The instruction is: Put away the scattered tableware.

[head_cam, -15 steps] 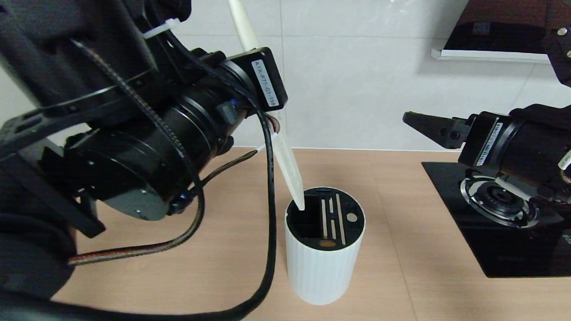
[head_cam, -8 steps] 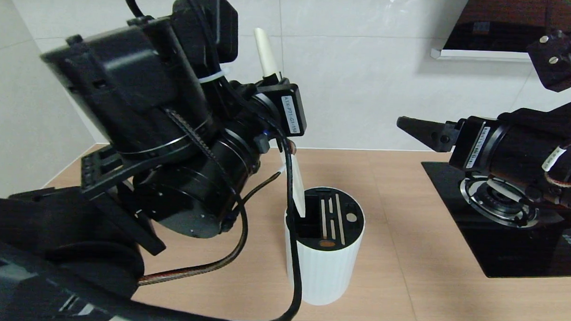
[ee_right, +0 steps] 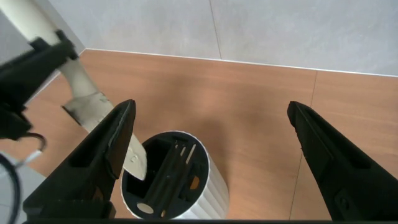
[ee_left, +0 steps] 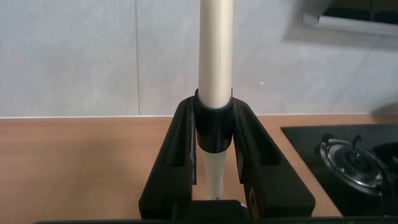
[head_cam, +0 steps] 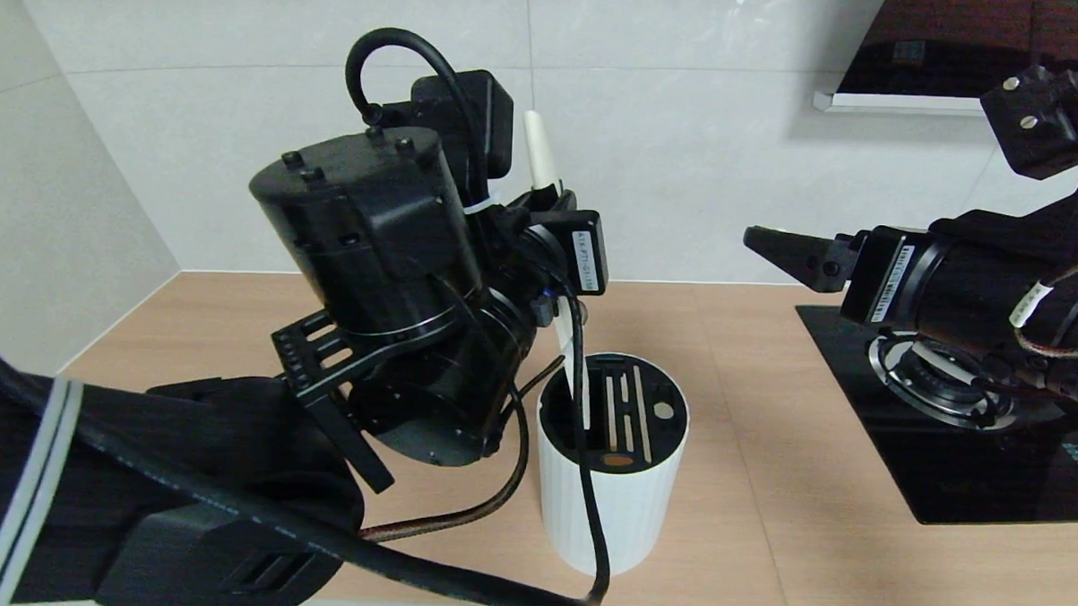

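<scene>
My left gripper is clamped on the cream handle of a knife. It holds the knife nearly upright, handle up and pale blade down. The grip sits low on the handle, just above where the blade starts.

Below it the blade runs into the holder, a white ribbed cylinder standing on the counter. The tip is inside the wide opening on the left of the black top, beside the narrow slots. Most of the blade is above the rim. I judge this piece about half stowed: lined up and entered, but not seated and not let go. What is left is to sink it straight down until it rests, then open my fingers. How many other pieces wait to be put away I cannot tell.

To the right, my right gripper hangs above the counter with its fingers spread wide, holding nothing, apart from the holder. Under that arm lies the black hob.
</scene>
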Tool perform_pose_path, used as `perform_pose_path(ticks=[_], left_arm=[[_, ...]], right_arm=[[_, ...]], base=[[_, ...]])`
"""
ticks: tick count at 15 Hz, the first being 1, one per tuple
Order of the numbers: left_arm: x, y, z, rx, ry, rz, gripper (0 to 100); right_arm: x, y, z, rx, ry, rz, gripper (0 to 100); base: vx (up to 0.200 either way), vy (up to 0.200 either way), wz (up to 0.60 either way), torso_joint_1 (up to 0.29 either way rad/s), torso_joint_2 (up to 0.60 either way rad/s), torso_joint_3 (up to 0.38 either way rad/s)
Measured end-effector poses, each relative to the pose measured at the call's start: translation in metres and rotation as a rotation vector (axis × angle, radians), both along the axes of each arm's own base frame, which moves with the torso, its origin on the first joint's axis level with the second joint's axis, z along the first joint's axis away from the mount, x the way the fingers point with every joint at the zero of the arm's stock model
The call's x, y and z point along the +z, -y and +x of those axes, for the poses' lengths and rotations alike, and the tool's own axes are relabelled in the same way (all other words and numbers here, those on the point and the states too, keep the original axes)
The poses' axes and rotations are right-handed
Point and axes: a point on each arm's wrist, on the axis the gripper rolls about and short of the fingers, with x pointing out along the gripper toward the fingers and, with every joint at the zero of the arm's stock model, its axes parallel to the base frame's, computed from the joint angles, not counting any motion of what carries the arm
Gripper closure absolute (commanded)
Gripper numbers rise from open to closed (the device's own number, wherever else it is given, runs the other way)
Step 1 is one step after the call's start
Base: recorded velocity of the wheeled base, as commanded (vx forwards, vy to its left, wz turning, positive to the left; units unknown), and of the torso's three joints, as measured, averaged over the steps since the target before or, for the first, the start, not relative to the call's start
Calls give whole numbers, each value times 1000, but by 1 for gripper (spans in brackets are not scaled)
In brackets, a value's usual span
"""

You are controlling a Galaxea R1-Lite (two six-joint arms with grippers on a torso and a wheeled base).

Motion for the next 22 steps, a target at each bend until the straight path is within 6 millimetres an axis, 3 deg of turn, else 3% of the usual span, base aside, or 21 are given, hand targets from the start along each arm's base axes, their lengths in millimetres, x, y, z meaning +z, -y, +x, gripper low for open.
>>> perform_pose_path(ticks=[22], left_arm=[[-71, 30, 3, -11, -139, 165, 100]], right_arm=[[-6, -3, 4, 2, -18, -14, 0]], base=[[0, 0, 0, 0, 0, 0]])
